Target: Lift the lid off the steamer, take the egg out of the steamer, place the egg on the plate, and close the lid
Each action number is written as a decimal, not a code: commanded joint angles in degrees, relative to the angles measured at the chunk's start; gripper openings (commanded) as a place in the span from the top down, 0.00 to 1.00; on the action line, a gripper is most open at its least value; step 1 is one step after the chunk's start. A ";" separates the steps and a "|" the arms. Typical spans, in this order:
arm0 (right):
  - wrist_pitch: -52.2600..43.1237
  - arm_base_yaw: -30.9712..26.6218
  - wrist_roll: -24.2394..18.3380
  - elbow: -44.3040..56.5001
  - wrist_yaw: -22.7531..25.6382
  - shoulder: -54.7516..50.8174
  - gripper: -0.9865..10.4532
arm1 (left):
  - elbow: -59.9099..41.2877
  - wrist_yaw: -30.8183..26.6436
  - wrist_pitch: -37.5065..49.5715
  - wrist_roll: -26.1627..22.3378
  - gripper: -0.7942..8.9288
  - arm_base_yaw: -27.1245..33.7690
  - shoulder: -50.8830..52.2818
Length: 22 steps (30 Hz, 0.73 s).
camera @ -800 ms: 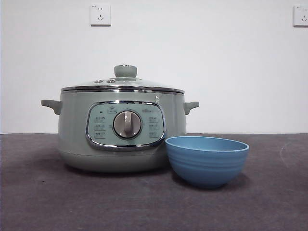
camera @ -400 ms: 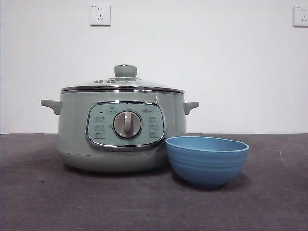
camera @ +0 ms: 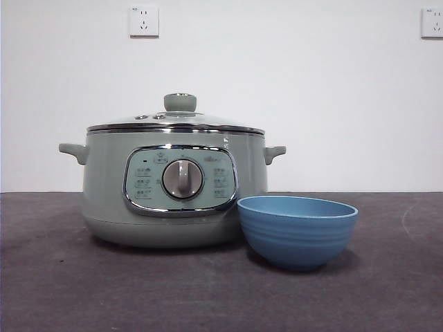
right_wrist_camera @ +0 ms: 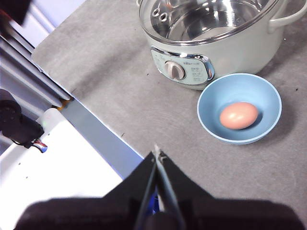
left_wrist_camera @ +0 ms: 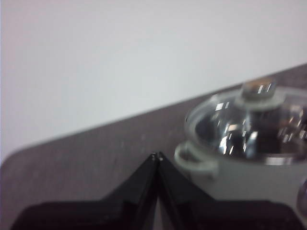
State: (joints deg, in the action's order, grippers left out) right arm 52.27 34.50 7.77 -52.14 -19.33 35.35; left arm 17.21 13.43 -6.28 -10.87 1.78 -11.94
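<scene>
The pale green steamer [camera: 173, 190] stands on the dark table with the glass lid [camera: 176, 121] closed on it, green knob [camera: 180, 102] on top. The blue plate [camera: 297, 232], a small bowl, stands in front of it to the right. The right wrist view shows the brown egg [right_wrist_camera: 238, 115] lying in the plate [right_wrist_camera: 259, 91], next to the steamer [right_wrist_camera: 211, 48]. My left gripper [left_wrist_camera: 157, 155] is shut and empty, away from the steamer [left_wrist_camera: 240, 172] and its lid [left_wrist_camera: 249, 124]. My right gripper [right_wrist_camera: 157, 153] is shut and empty, high above the table.
Two wall sockets [camera: 144, 21] are on the white wall behind. The table's near edge [right_wrist_camera: 91, 120] and white robot base [right_wrist_camera: 57, 182] show in the right wrist view. No arm is in the front view.
</scene>
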 commanded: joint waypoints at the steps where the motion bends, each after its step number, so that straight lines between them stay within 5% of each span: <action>1: -0.28 0.11 0.33 0.44 0.15 0.00 0.91 | -4.76 -1.79 0.94 1.92 0.92 0.26 3.04; 10: -0.28 0.11 0.33 0.44 0.15 0.00 0.91 | -16.98 -5.64 4.83 6.86 0.92 0.24 10.51; 22: -0.15 0.11 0.35 0.44 0.15 0.00 0.91 | -17.05 -7.76 -4.09 9.40 0.92 0.20 11.82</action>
State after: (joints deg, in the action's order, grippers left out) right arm 52.31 34.50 7.77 -52.14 -19.33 35.38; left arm 0.99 5.50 -10.31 -2.24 1.85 -0.27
